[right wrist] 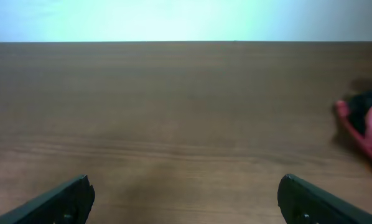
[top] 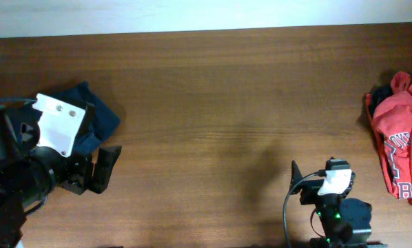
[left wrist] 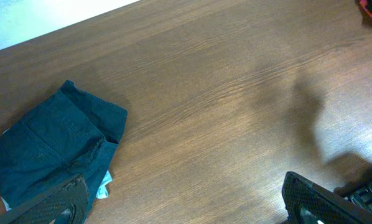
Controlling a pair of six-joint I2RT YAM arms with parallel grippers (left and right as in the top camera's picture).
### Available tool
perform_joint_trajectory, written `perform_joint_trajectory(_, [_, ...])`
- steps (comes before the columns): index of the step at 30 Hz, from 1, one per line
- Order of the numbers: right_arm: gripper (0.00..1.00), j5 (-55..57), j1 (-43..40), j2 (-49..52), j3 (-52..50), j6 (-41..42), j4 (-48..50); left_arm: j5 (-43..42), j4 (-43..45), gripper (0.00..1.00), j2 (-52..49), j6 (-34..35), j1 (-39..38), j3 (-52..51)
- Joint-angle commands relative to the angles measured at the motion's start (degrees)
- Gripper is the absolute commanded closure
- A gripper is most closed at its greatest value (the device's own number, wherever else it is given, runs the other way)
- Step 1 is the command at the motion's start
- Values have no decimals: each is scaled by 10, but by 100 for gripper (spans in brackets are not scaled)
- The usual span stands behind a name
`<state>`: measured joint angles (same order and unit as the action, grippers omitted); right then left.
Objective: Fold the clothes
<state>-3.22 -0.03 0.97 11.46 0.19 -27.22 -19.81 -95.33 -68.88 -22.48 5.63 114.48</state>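
At the near edge of the desk (top: 213,89), the left gripper (left wrist: 185,186) and the right gripper (right wrist: 186,186) each stand with jaws spread wide, holding nothing. Beyond the left gripper, by the left edge, dark navy shorts (left wrist: 52,140) lie folded over a pale garment (left wrist: 105,185), seen only as a sliver. A crumpled red garment (top: 401,138) with white lettering lies at the right edge.

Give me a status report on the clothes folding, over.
Left tool open, empty. Right tool open, empty. Navy shorts lie folded at left; red garment bunched at right edge. Nothing in the way.
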Motion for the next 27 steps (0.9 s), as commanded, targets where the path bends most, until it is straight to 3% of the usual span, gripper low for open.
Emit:
perform_joint_trajectory(1, [1, -45, -5, -8, -42, 3, 39, 2, 1, 1, 1, 7, -2, -1])
perform_joint_trajectory(27, [1, -82, -3, -6, -53, 2, 70, 2, 1, 1, 1, 7, -2, -1])
